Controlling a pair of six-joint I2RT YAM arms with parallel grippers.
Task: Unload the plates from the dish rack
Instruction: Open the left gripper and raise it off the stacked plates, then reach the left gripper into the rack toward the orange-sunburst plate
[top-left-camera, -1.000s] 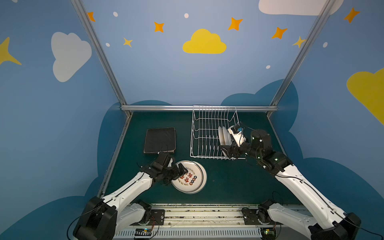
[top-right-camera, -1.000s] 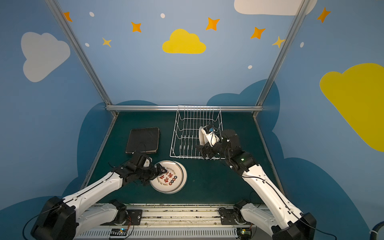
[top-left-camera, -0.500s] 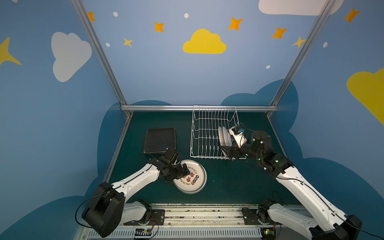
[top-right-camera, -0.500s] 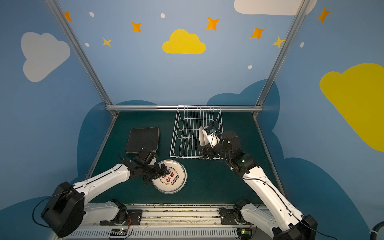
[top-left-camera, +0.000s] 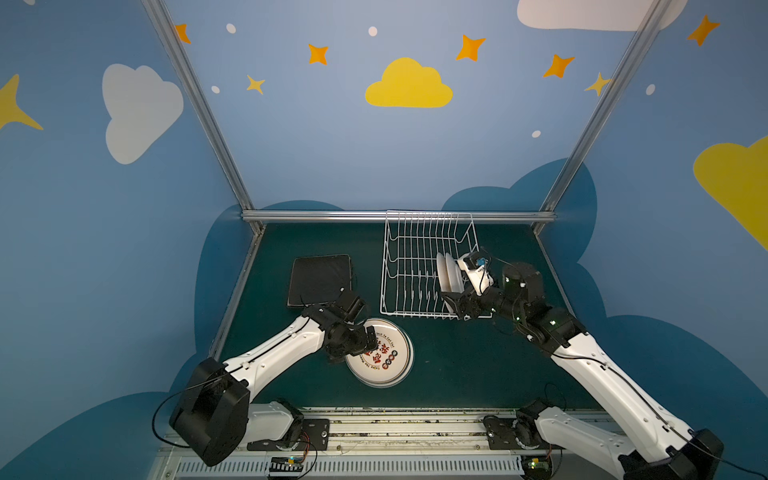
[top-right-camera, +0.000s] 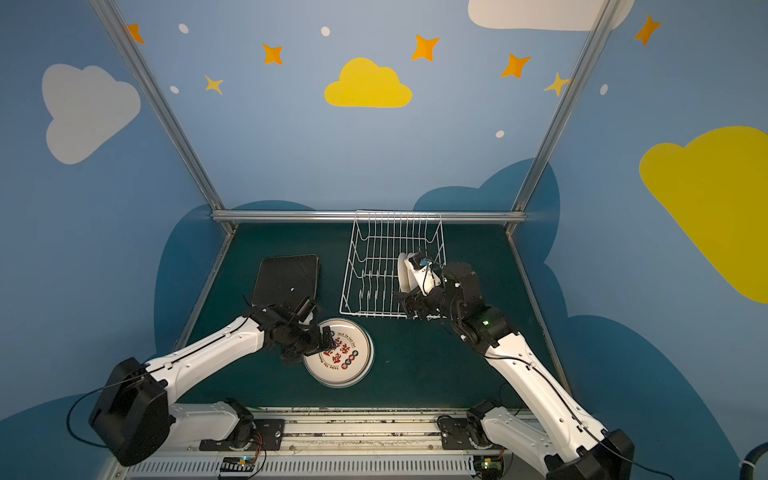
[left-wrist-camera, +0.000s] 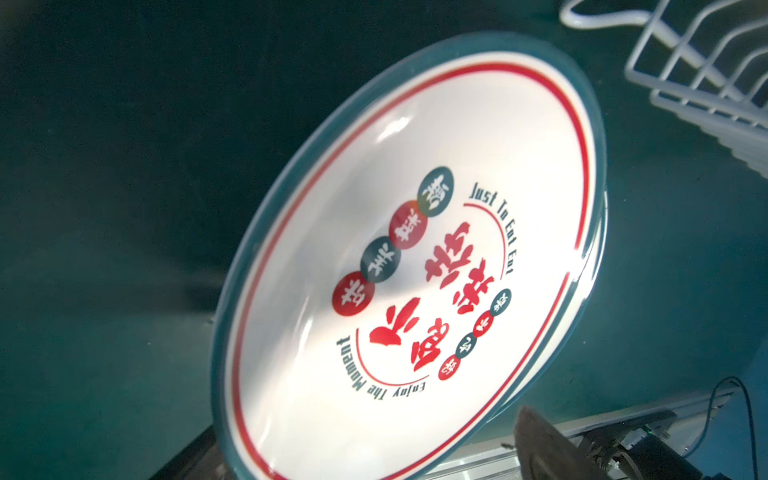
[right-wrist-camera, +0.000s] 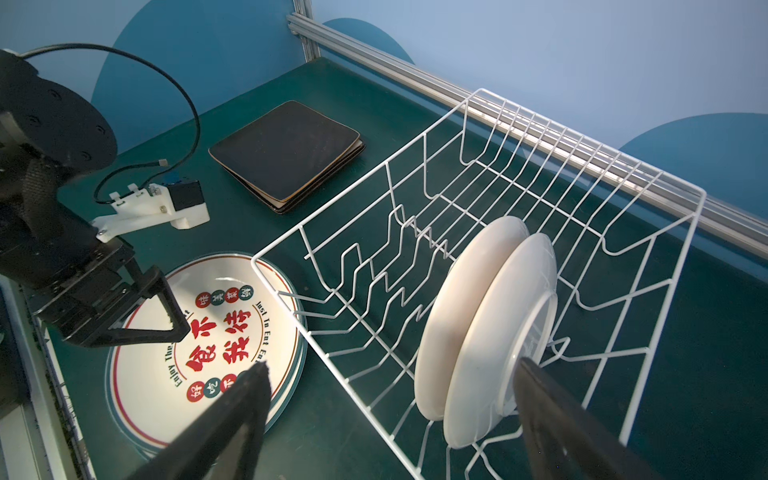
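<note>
The white wire dish rack (top-left-camera: 415, 315) (top-right-camera: 374, 314) (right-wrist-camera: 590, 141) stands at the back right of the green table. Two round white plates (top-left-camera: 448, 272) (top-right-camera: 404, 272) (right-wrist-camera: 486, 328) stand upright at its right end. My right gripper (top-left-camera: 455, 306) (top-right-camera: 409, 306) (right-wrist-camera: 390, 365) is open at the rack's near right corner, one finger by the nearer plate's foot. A round plate with red print (top-left-camera: 384, 357) (top-right-camera: 345, 357) (left-wrist-camera: 415, 257) (right-wrist-camera: 216, 345) lies flat on the table. My left gripper (top-left-camera: 368, 340) (top-right-camera: 322, 340) (left-wrist-camera: 365, 457) is open over its left rim. A stack of black-backed square plates (top-left-camera: 320, 278) (top-right-camera: 286, 278) (right-wrist-camera: 286, 153) lies left of the rack.
An aluminium frame bar (top-left-camera: 399, 216) runs along the back edge behind the rack, with slanted posts at both back corners. Blue walls close in three sides. The arms' mounting rail (top-left-camera: 395, 428) runs along the front edge.
My left gripper is still over the left rim of the round plate on the table, and its arm has swung forward. The right gripper has shifted only slightly at the rack's corner.
</note>
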